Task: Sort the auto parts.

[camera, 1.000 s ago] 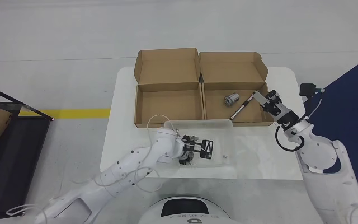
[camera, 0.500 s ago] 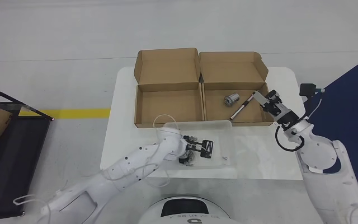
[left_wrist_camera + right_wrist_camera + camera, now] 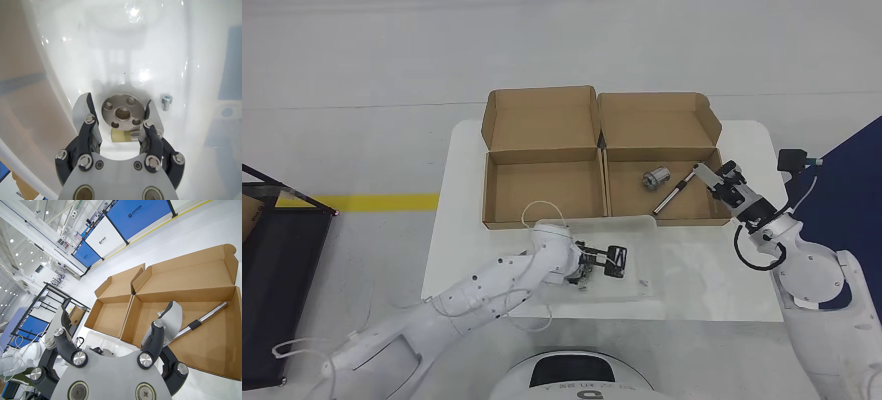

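My left gripper (image 3: pixel 119 100) is down inside the white plastic tray (image 3: pixel 592 222), open, with a round metal flange (image 3: pixel 122 113) between its fingers. One pad touches the flange's rim; the other stands a small gap away. A cream cylinder (image 3: pixel 120 136) lies partly under the flange. A small bolt (image 3: pixel 166 101) lies loose beside them. My right gripper (image 3: pixel 710 176) hangs open and empty over the right cardboard box (image 3: pixel 637 203), which holds a steel rod (image 3: pixel 672 194) and a short metal cylinder (image 3: pixel 655 178).
The left cardboard box (image 3: pixel 542 188) stands open next to the right one, both lids folded back. The tray sits just in front of the boxes on the white table (image 3: pixel 467 180). A dark rack (image 3: pixel 272 240) stands on the floor to the left.
My left gripper has shifted to the right inside the tray and now straddles the flange. The right arm has not moved.
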You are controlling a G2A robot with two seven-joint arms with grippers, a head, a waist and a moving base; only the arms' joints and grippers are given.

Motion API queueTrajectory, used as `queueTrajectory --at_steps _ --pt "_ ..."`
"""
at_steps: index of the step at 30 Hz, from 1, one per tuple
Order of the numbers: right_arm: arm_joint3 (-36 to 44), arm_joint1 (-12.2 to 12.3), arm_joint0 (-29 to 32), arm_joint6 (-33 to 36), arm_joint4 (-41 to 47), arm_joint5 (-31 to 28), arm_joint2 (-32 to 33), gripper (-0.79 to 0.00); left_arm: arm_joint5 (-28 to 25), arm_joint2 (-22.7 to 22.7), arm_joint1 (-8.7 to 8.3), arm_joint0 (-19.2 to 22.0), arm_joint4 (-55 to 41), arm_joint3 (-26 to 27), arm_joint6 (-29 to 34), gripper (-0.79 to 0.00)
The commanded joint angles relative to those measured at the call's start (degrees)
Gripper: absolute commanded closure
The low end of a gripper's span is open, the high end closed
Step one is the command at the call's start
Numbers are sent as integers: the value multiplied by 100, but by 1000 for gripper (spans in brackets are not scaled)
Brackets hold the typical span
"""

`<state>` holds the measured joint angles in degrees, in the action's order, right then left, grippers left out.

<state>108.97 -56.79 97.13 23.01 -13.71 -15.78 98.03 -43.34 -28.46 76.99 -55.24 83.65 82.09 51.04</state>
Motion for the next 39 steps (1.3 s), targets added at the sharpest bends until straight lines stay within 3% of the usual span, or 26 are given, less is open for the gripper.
queueTrajectory --at_steps 1,6,10,15,19,22,25,27,39 --pt "0 0 1 0 0 -3 0 -785 17 -32 -16 -13 65 80 -71 0" --pt "0 0 1 0 0 -3 0 -785 162 -223 -115 -132 358 437 -354 0" --pt "0 0 1 0 0 -3 0 -785 324 -579 -265 -346 577 919 -1003 0" --pt "0 0 1 0 0 -3 0 -785 483 -1421 -519 -805 414 1259 -2673 0" --pt "0 0 1 0 0 -3 0 -785 536 -2207 -678 -1126 -72 1062 -4314 0" --pt "0 0 1 0 0 -3 0 -785 351 -2550 -741 -1182 -304 817 -5134 0" --pt "0 0 1 0 0 -3 0 -785 165 -2561 -733 -1132 -527 632 -5446 0" --pt "0 0 1 0 0 -3 0 -785 -292 -2484 -708 -1087 -996 463 -5747 0" --pt "0 0 1 0 0 -3 0 -785 -292 -2484 -708 -1087 -996 463 -5747 0"
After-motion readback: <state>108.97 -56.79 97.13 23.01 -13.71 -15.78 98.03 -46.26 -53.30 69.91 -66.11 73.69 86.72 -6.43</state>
